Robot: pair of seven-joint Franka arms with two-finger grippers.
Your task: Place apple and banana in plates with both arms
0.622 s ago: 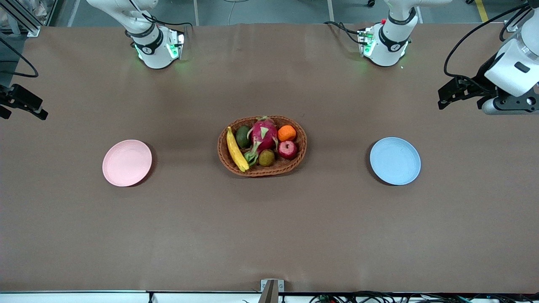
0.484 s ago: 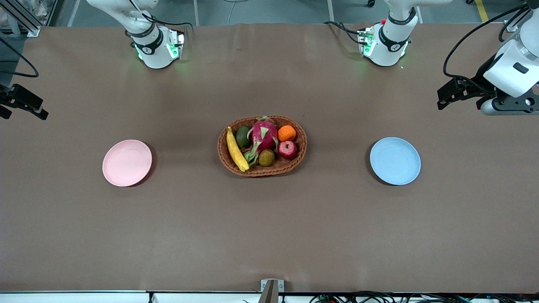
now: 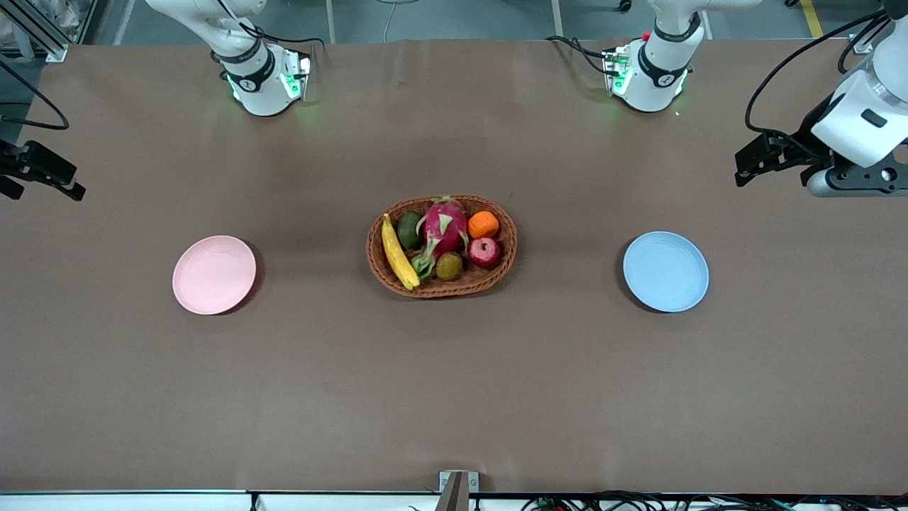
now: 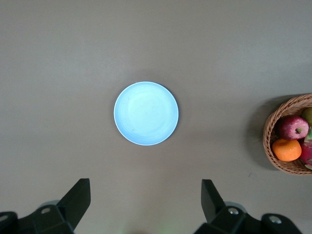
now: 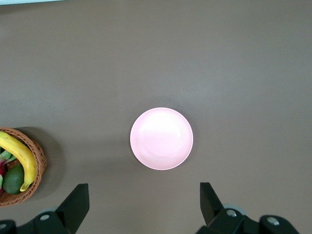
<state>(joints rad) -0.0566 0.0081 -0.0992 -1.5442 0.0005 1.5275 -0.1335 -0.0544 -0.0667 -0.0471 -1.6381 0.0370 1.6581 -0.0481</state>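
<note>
So the two plates sit closest to the front camera, level with each other: the pink plate [image 3: 214, 275] toward the right arm's end of the table, the blue plate [image 3: 665, 271] toward the left arm's end, both bare. Between them, a touch farther from the camera, is the wicker basket [image 3: 441, 284] with all the fruit piled in.

Inside the basket, the banana [image 3: 397, 253] lies along the rim on the side facing the pink plate. Its long axis runs roughly from 11 o'clock to 5 o'clock in the front view, with the 5 o'clock tip being the end nearer the camera. The apple [image 3: 484, 251] sits on the side facing the blue plate, dimple up, at about 3 o'clock from the basket's middle. The orange [image 3: 483, 224] is just beside the apple at its 12 o'clock, and the dragon fruit [image 3: 443, 231] fills the middle. An avocado [image 3: 408, 229] is tucked between banana and dragon fruit, and a kiwi [image 3: 449, 265] sits at the dragon fruit's 6 o'clock.

Farthest back, both arms hang in the air out at the table ends. The left gripper [image 4: 146, 207] is over bare table past the blue plate, fingers spread wide with nothing in them. The right gripper [image 5: 144, 204] is over the table edge past the pink plate, also spread and holding nothing.
</note>
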